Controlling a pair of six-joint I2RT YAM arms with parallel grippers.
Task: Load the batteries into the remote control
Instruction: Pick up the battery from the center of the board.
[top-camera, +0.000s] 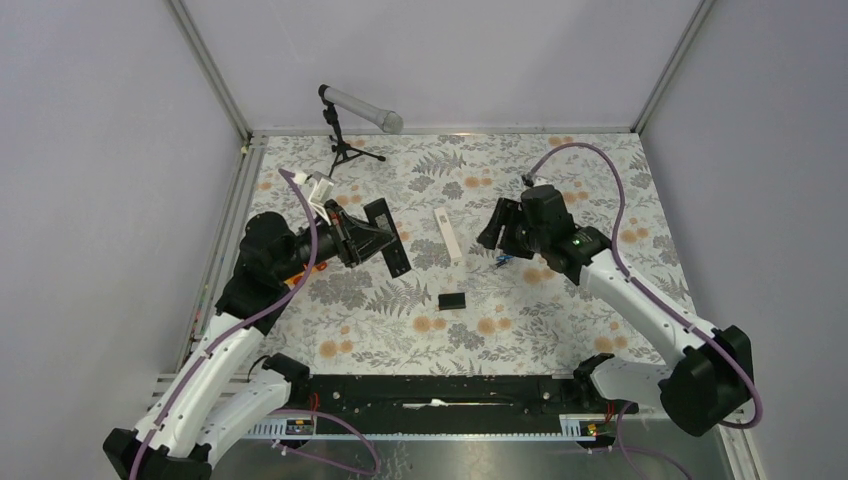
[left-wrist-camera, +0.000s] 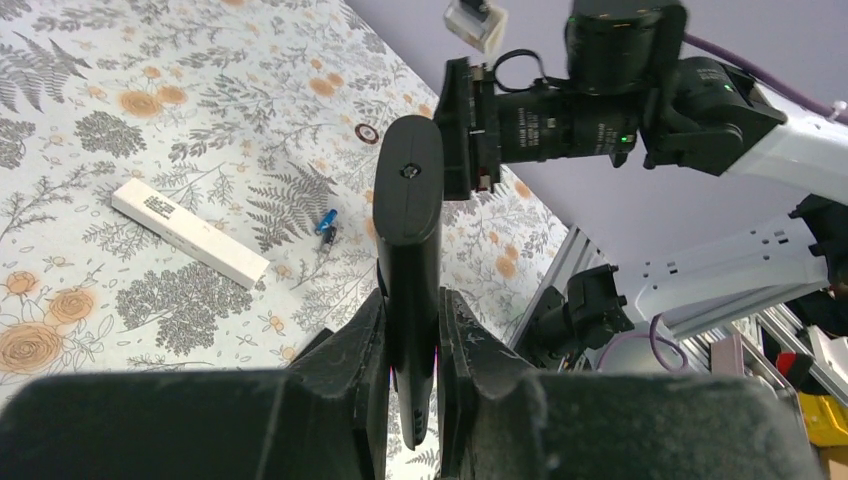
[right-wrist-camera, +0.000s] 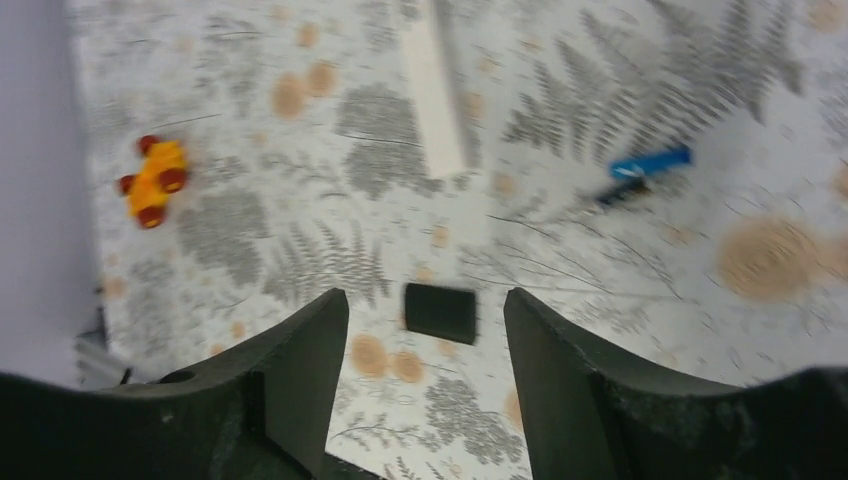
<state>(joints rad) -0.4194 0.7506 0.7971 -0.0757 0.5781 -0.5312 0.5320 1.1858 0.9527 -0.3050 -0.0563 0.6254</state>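
Near the left edge of the table (top-camera: 560, 330), an orange toy car (right-wrist-camera: 155, 180) with red wheels lay apart from the work, a bit of moulded plastic with no part in the job. In the far left corner stood a microphone (top-camera: 360, 108) on a small tripod. The left gripper (left-wrist-camera: 413, 300) was clamped narrowly on a black remote (left-wrist-camera: 408, 200), a long, smooth, round-ended slab held lifted off the cloth. It was probably raised so that its back could be reached from the other side. Right of it, about midway between the far and near edges, a white remote (top-camera: 448, 235) lay flat, a slim, hard-edged bar. Nearer the near edge sat a small black rectangular cover (top-camera: 452, 300), apparently the battery door, set aside to leave a compartment open. Of the batteries (right-wrist-camera: 650, 162), only a glossy blue cylinder showed clearly, loose on the patterned cloth just right of the white remote. Something darker lay just beside it, too small to make out. The right gripper (right-wrist-camera: 425, 300) hung over that spot with its matte black jaws spread wide and nothing between them, seemingly ready to pick one up.
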